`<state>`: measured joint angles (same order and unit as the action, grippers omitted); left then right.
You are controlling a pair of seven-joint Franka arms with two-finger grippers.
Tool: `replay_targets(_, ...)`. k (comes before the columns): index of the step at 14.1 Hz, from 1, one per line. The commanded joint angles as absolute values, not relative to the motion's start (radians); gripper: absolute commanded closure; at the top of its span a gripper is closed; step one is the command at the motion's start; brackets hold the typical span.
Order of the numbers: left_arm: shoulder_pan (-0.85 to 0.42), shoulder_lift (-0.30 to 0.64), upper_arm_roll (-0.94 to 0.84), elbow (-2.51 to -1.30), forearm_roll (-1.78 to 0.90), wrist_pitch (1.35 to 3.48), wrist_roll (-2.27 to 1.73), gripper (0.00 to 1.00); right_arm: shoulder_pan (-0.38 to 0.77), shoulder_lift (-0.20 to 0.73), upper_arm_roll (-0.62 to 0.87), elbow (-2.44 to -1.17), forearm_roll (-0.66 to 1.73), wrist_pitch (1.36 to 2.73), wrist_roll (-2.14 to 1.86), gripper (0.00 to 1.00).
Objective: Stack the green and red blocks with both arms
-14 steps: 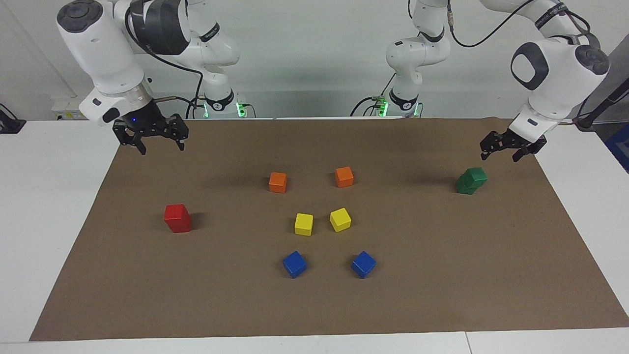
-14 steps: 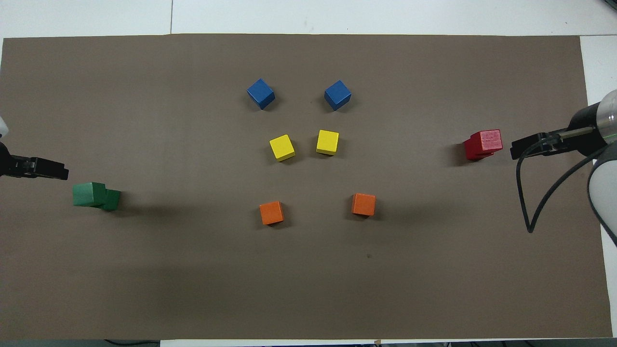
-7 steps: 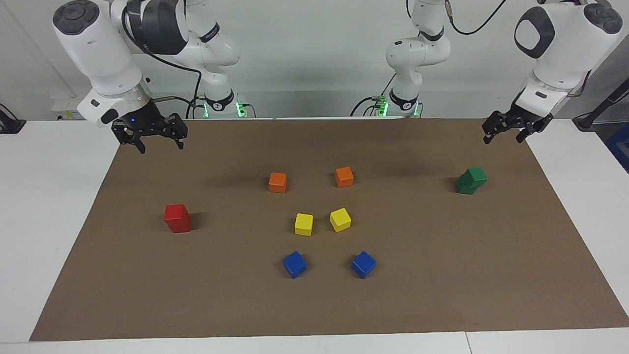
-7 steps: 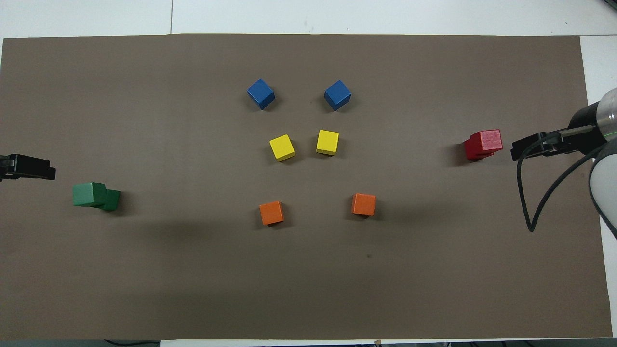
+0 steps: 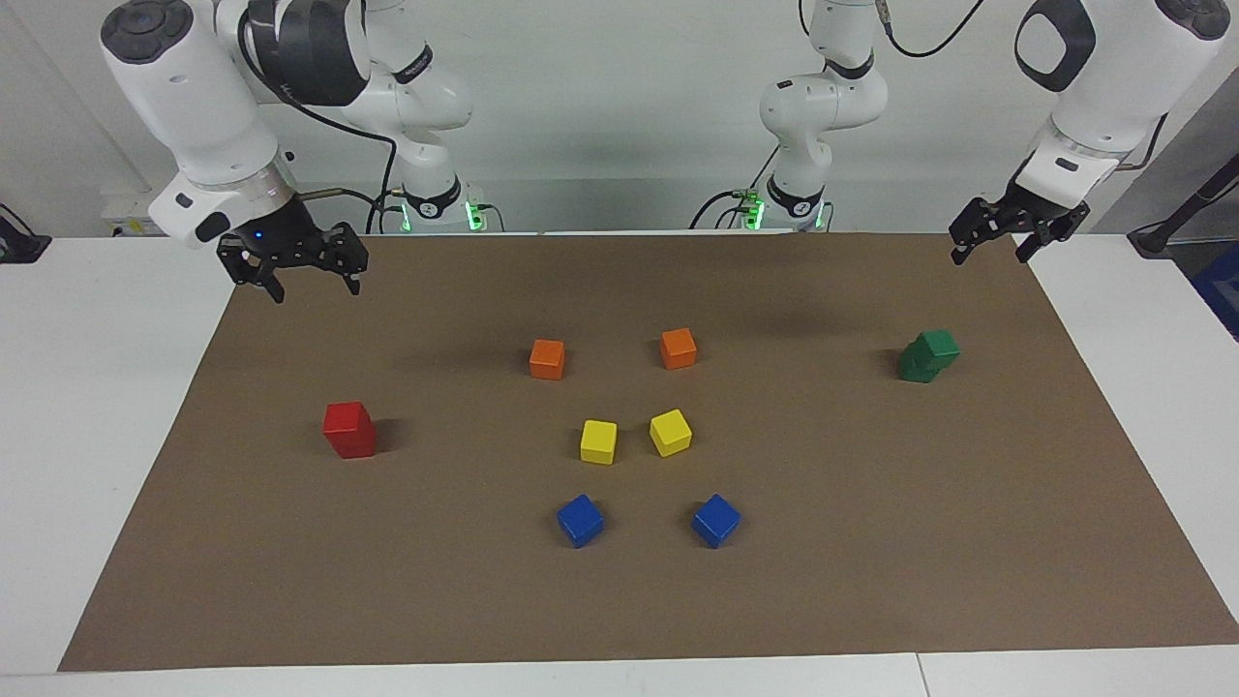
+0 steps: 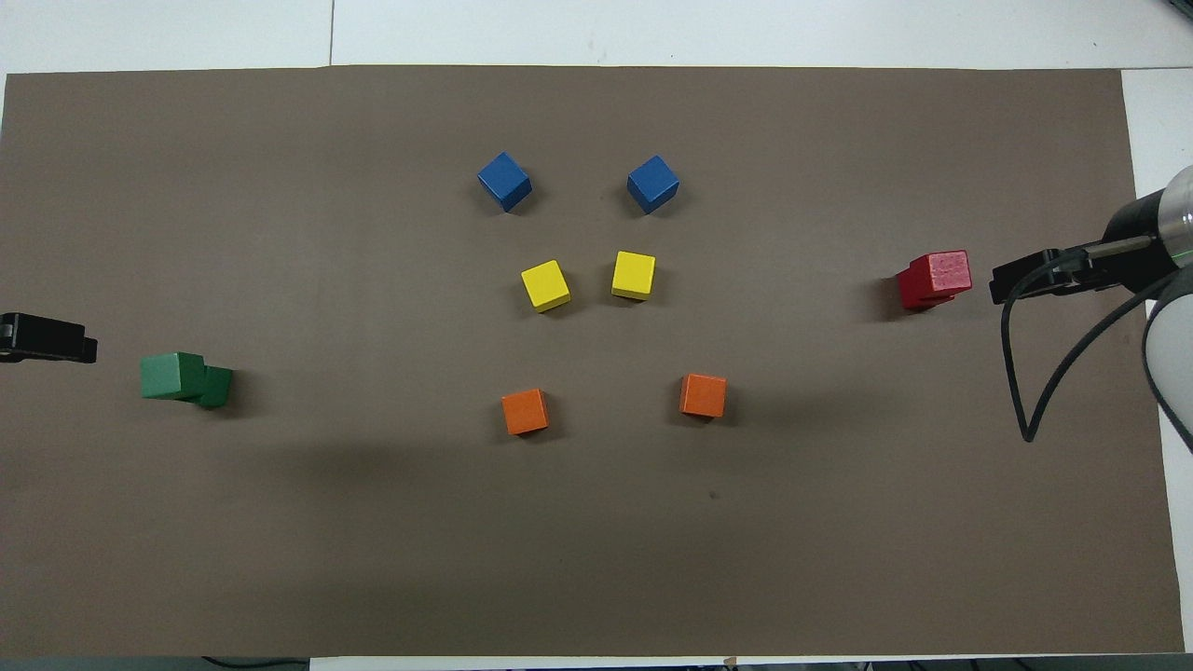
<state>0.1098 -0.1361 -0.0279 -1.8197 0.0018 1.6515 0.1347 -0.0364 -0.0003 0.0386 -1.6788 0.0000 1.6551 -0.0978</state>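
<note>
Two stacks show in the facing view: the red blocks (image 5: 348, 429) at the right arm's end of the worktop (image 5: 87, 407), the green blocks (image 5: 927, 355) at the left arm's end, with the right gripper (image 5: 293, 271) and left gripper (image 5: 1000, 235) raised, fingers open and empty. From overhead, the upper green block (image 6: 171, 375) sits skewed on its partner, so I judge a careful straight lift away is what's wanted; orange cubes (image 6: 525, 411), yellow cubes (image 6: 544, 284) and blue cubes (image 6: 504, 181) lie mid-mat, well apart, blocking nothing.
</note>
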Motion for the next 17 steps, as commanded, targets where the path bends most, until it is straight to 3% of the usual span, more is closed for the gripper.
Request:
replay_targets(1,0.097,-0.146,-0.026,-1.804,0.008,1.589,0.118,0.00,-0.044,0.023,0.041,-1.654,0.006,1.664,-0.083,0.00)
replay_targets(8,-0.040,-0.063,0.040,-1.658,0.005,1.520,0.017,0.00,-0.049,0.018,0.040,-1.663,-0.026,1.674,-0.083,0.00)
replay_targets(17,-0.044,-0.081,0.052,-1.669,-0.005,1.531,0.023,0.00,-0.046,0.015,0.040,-1.669,-0.025,1.678,-0.078,0.00)
